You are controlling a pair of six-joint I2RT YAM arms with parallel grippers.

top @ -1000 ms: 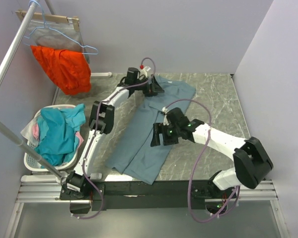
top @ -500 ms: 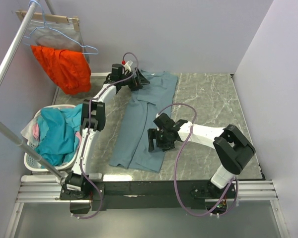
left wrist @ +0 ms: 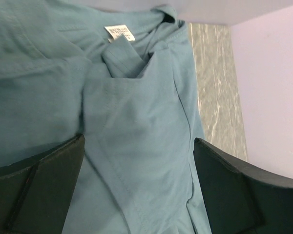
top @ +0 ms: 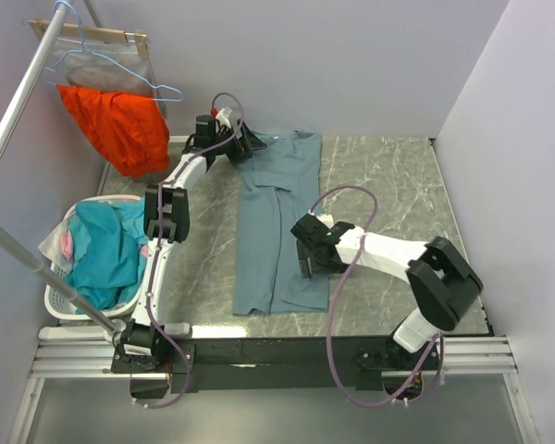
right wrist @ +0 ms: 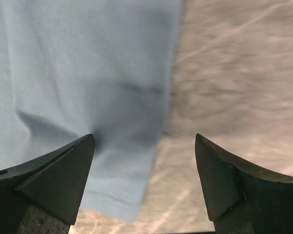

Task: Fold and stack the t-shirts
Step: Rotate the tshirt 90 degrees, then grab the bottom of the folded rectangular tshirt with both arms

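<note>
**Item:** t-shirt point(top: 276, 231), slate-blue, lying flat on the table point(top: 388, 185) as a narrow lengthwise strip, centre of the overhead frame.

**Orientation:** the long axis runs top to bottom of that frame. The collar and white neck label point(left wrist: 118, 33) point to the top, towards the back wall. The hem lies at the bottom, close to the table's front edge.

**Left gripper** point(top: 252, 146): upper centre-left, at the collar end. Its fingers point(left wrist: 44, 180) stand wide apart with cloth spread between them, and nothing is pinched.

**Right gripper** point(top: 307, 264): lower centre, over the shirt's right edge near the hem. Its fingers point(right wrist: 58, 170) are also apart, one above cloth and the other above bare stone.

**Hazards for you to weigh:**
- If you close the right fingers here, they may catch only the upper layer (layers cannot be told apart at this edge), and the fold would peel open on lifting.
- A left grasp on the loose collar flap alone would drag the neckline askew.
- Uneven pulls from the two ends would skew the strip or slide the hem over the front edge.
</note>
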